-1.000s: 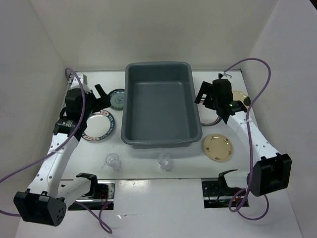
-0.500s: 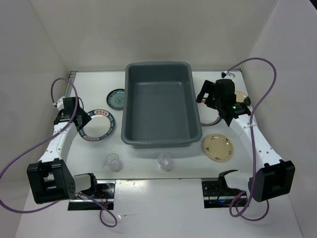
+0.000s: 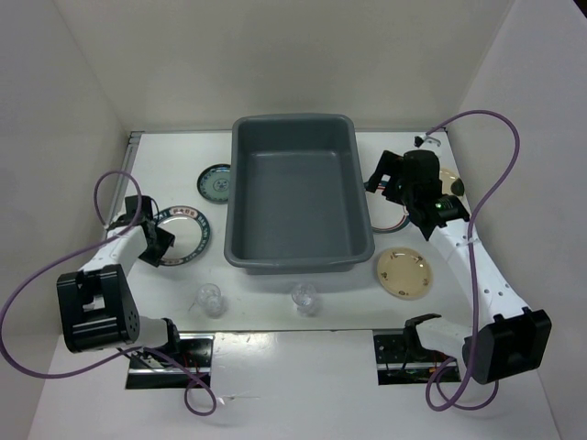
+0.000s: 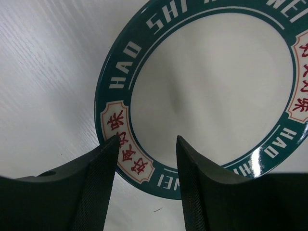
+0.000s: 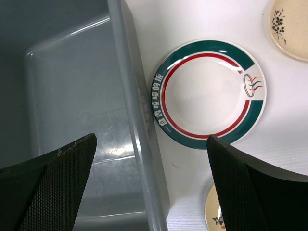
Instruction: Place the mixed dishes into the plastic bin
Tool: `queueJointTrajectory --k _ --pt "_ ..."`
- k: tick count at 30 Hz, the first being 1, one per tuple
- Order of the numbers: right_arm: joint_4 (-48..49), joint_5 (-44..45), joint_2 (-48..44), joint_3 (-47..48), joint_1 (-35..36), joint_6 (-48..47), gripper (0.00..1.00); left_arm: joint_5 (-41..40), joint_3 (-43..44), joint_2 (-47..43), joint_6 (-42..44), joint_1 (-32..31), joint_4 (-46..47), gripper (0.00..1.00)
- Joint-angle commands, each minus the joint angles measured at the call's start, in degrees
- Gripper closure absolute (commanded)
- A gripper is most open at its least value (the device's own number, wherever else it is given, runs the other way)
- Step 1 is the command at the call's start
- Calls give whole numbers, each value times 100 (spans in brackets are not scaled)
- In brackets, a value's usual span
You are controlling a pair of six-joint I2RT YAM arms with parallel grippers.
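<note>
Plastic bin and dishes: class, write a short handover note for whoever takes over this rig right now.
The left gripper is half shut, fingers at the rim of the large green-rimmed plate; no grip visible.
The right gripper is wide open, above the plastic bin's right wall and the green-and-red-rimmed plate.
Elsewhere: small green plate left of the bin; near tan plate and far tan plate to its right; left cup and right cup in front.
Done: nothing, the bin is empty.
Left: five plates, two cups.
</note>
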Motion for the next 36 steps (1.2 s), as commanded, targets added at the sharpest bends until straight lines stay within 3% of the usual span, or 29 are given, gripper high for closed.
queueJointTrajectory --k 1,5,7,15,26,32,36 --pt "29 106 -102 -32 -38 -104 0 -269 85 104 -282 28 -202 41" --pt "29 53 30 -32 -38 -104 0 -164 85 -1 -282 28 -263 41" --pt "29 -8 135 -32 -38 -157 0 -164 488 -62 -282 28 -482 41" --pt "81 -114 241 -32 -38 -157 0 -700 1131 -63 -299 28 -1055 41" --pt "134 -114 74 -138 -38 -157 0 -647 289 -362 -1336 28 -1354 40" --pt "134 -167 74 -190 -38 -157 0 -23 -529 -661 -1617 81 -467 39" --pt "134 -167 74 -190 -38 -157 0 109 -863 -713 -1828 81 175 45"
